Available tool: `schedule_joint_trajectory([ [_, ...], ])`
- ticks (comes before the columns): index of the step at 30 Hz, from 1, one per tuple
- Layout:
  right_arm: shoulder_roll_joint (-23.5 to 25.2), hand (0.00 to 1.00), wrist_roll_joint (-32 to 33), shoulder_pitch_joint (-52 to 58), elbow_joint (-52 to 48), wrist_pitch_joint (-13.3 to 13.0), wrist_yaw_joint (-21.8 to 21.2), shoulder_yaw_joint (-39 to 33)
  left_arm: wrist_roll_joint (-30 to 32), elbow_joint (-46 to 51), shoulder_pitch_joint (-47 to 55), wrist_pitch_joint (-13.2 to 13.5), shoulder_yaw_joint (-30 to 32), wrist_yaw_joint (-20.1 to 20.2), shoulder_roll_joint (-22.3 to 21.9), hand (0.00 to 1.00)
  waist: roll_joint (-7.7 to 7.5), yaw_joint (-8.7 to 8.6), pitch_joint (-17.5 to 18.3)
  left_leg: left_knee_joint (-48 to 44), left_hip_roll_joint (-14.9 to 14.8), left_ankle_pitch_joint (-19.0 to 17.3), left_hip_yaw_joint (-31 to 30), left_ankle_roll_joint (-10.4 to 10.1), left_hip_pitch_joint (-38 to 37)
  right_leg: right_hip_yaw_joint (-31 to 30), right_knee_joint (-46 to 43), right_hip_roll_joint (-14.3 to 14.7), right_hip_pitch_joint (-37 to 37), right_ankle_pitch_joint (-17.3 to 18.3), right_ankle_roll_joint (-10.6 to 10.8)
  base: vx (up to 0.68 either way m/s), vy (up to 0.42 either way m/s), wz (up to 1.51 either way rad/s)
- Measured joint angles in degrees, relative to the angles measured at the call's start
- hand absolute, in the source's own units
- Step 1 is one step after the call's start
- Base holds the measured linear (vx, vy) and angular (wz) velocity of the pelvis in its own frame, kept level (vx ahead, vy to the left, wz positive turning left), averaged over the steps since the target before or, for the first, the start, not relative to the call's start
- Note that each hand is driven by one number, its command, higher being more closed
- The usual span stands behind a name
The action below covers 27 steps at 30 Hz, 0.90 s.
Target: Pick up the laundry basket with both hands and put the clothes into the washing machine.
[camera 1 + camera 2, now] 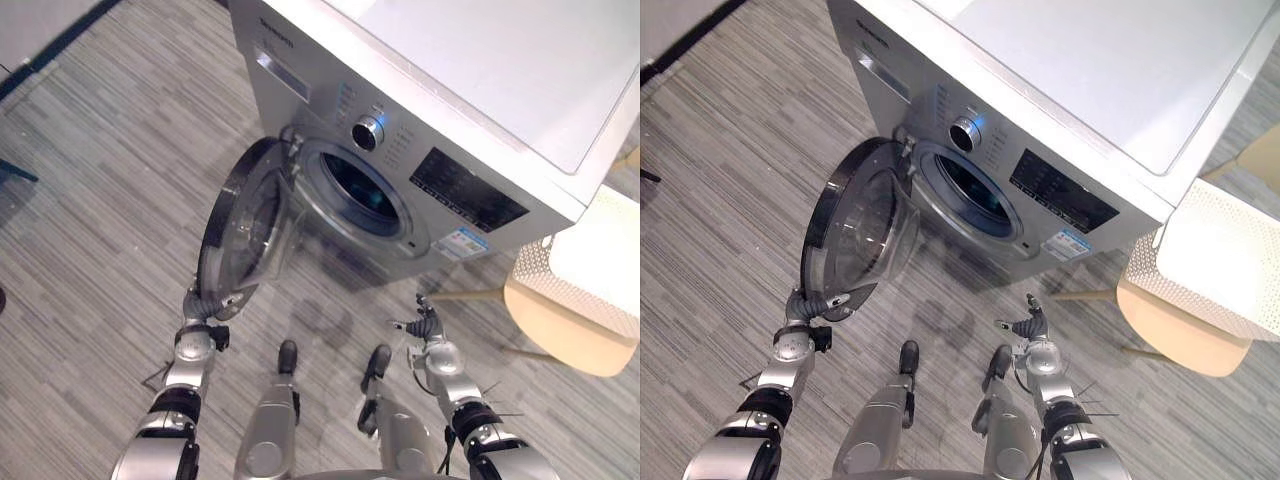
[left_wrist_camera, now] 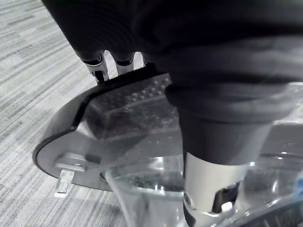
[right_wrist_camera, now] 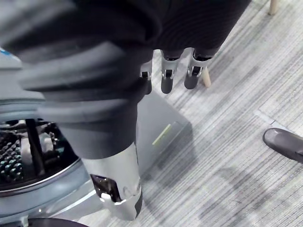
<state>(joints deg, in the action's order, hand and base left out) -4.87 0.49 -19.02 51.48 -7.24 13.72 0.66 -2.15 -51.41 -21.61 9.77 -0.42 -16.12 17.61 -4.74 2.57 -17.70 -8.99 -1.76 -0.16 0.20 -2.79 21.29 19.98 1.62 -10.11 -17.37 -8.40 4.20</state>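
A silver front-loading washing machine stands ahead with its round glass door swung wide to my left. Its drum opening looks dark inside. My left hand is at the door's lower rim. In the left wrist view its fingers reach straight past the rim's dark grip and its thumb lies over the glass on the other side. My right hand hangs free in front of the machine, low and right of the opening, with its fingers relaxed and holding nothing.
A chair with a beige seat and a white perforated basket on it stands close to the machine's right front corner. Grey striped flooring stretches out to the left of the open door.
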Motion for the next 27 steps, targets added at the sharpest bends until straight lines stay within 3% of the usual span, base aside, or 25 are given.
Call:
schedule_joint_trajectory([
  [7, 0.05, 0.00, 3.71, -4.97, 1.56, -0.02, 1.67, -0.28, 0.03, -0.73, -3.89, -0.10, -11.40, -0.27, -1.98, 0.00, 0.77, 1.14, -1.87, -1.06, -0.23, 0.03, 1.62, -0.12, 1.81, -2.64, -4.36, -0.78, -4.13, 0.82, 0.13, -0.08, 0.014, -0.10],
  [9, 0.13, 0.00, 4.52, -6.13, 1.62, -0.02, 2.56, -0.30, 0.01, -0.71, -5.38, -0.78, -15.70, -0.54, -4.10, 0.00, 0.82, 1.16, -1.95, -1.35, -0.16, 0.04, 2.18, -0.14, 2.16, -3.46, -5.36, -1.27, -5.00, 0.99, 0.35, -0.12, 0.008, -0.04],
  [10, 0.31, 0.00, 5.52, -7.00, 1.61, -0.03, 2.88, -0.36, -0.23, -0.71, -7.38, -2.56, -17.89, -1.31, -6.47, 0.00, 0.79, 1.04, -2.23, -2.26, -0.17, -0.08, 3.11, 0.00, 2.33, -4.59, -5.60, -1.39, -5.19, 1.37, 0.91, -0.13, 0.026, -0.08],
  [11, 0.95, 0.00, 6.30, -8.20, 1.61, -0.03, 3.14, -0.45, -1.92, -0.72, -9.23, -4.88, -20.40, -2.99, -9.61, 0.00, 0.75, 0.30, -2.35, -3.67, -0.04, -0.36, 3.74, 0.30, 3.12, -6.21, -5.49, -1.35, -5.69, 1.27, 1.29, -0.14, 0.037, -0.12],
  [13, 2.48, 0.00, 6.90, -9.42, 0.46, -0.17, 3.91, -0.54, -5.08, -0.71, -12.60, -6.32, -20.95, -6.50, -15.14, 0.00, 0.53, -1.58, -3.11, -5.89, 0.05, -1.01, 5.52, 1.22, 4.37, -9.07, -4.64, -1.12, -6.86, 0.84, 2.04, -0.16, 0.059, -0.34],
  [15, 3.59, 0.00, 6.93, -8.78, -3.09, -0.21, 3.96, -0.48, -6.29, 0.08, -18.29, -6.51, -24.32, -6.45, -18.13, 0.00, 0.64, -2.54, -3.79, -4.98, -0.64, -1.23, 8.38, 1.59, 4.86, -11.33, -1.01, -0.55, -6.99, 2.51, 3.99, -0.17, 0.068, -0.71],
  [17, 4.45, 0.00, 6.91, -7.20, -6.83, -0.22, 4.01, -0.15, -6.26, 5.42, -26.06, -4.64, -26.90, -4.72, -20.14, 0.00, 0.75, -4.09, -5.24, -4.25, -2.13, -1.19, 11.59, 1.59, 5.03, -13.52, -7.21, 0.68, -8.92, 2.62, 2.96, -0.09, 0.035, -0.64],
  [18, 5.12, 0.00, 6.82, -4.23, -9.71, -0.23, 3.97, -0.11, -6.14, 9.23, -31.52, -2.61, -27.02, -3.77, -21.60, 0.00, -0.11, -5.27, -5.77, -5.60, -2.23, -1.23, 12.94, 1.56, 5.20, -14.10, -7.75, 1.22, -7.84, 3.04, 1.09, -0.02, 0.012, -0.53],
  [20, 5.75, 0.00, 6.59, -0.02, -12.97, -0.29, 3.98, -0.13, -5.99, 12.63, -36.73, -0.34, -26.74, -3.92, -22.44, 0.00, -0.21, -5.50, -5.77, -7.17, -3.34, -2.13, 15.19, 1.90, 5.41, -14.70, -6.11, 1.43, -7.89, 1.95, 0.32, 0.04, -0.004, -0.81],
  [22, 5.72, 0.00, 6.08, 5.12, -14.30, -0.17, 3.96, -0.17, -4.58, 15.26, -36.07, 1.40, -26.92, -3.46, -22.00, 0.00, 0.04, -6.00, -5.62, -9.52, -5.14, -3.96, 17.14, 2.29, 4.49, -15.58, -6.00, 2.49, -7.21, 1.06, 0.61, 0.08, -0.040, -0.63],
  [27, 5.27, 0.00, 5.93, 8.30, -15.19, -0.18, 3.72, -0.35, -3.85, 15.62, -21.87, 1.22, -27.04, -1.39, -20.61, 0.00, 0.78, -5.93, -5.08, -7.47, -6.16, -3.99, 14.57, 0.83, -0.61, -12.31, -6.20, 3.91, -1.77, 3.60, -0.04, 0.12, -0.078, 0.19],
])
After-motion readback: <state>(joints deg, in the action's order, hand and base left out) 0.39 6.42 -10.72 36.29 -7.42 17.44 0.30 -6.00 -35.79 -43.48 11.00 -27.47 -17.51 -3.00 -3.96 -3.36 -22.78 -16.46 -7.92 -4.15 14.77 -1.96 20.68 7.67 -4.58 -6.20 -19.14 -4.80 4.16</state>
